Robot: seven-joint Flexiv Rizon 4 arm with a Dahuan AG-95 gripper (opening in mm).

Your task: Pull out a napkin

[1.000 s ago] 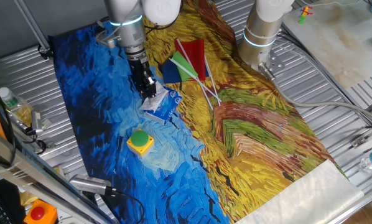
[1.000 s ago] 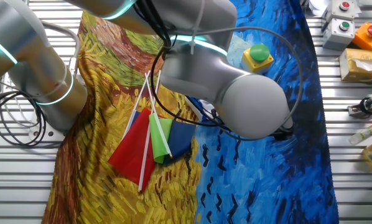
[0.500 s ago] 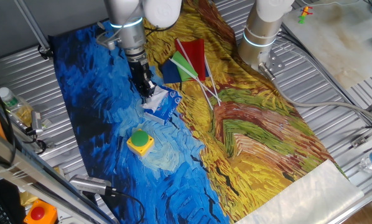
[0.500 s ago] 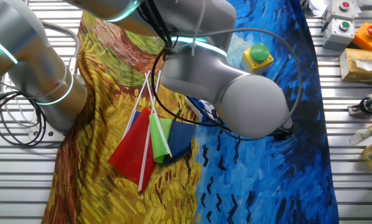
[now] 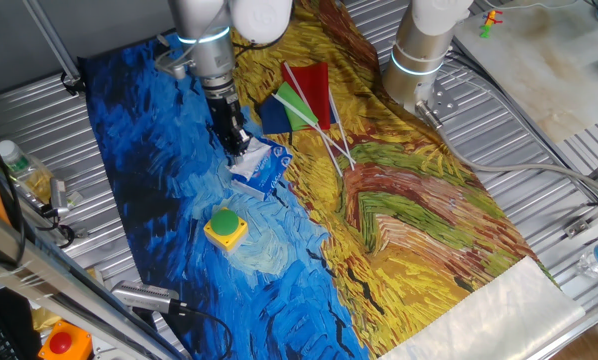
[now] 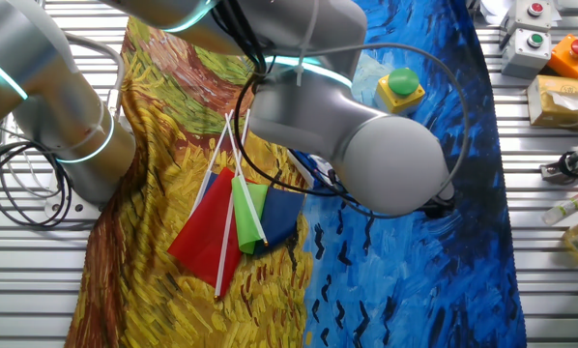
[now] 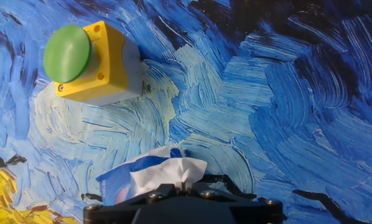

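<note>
Item one, nearest: my pincer, its dark body filling the bottom edge of the hand view, tips pressed together on a bunched white fold of the napkin; I judge it closed on that fold, since the paper rises straight into the tips. Item two: the blue tissue packet, lying on the painted cloth directly under the pincer; in the hand view only its blue-and-white flap shows beside the napkin, and how much of the sheet is still inside I cannot tell. Item three, beyond: a yellow box with a green push button, standing apart from the packet on the blue part of the cloth. Item four, farther: small red, green and blue flags on white sticks, lying on the yellow part, well clear of the work. In the other fixed view my own arm hides the napkin and most of the packet. Progress, as I judge it: grasp made, a tuft raised above the packet mouth; left to do, the draw itself, lifting until the whole sheet comes free while the packet stays on the worktop
</note>
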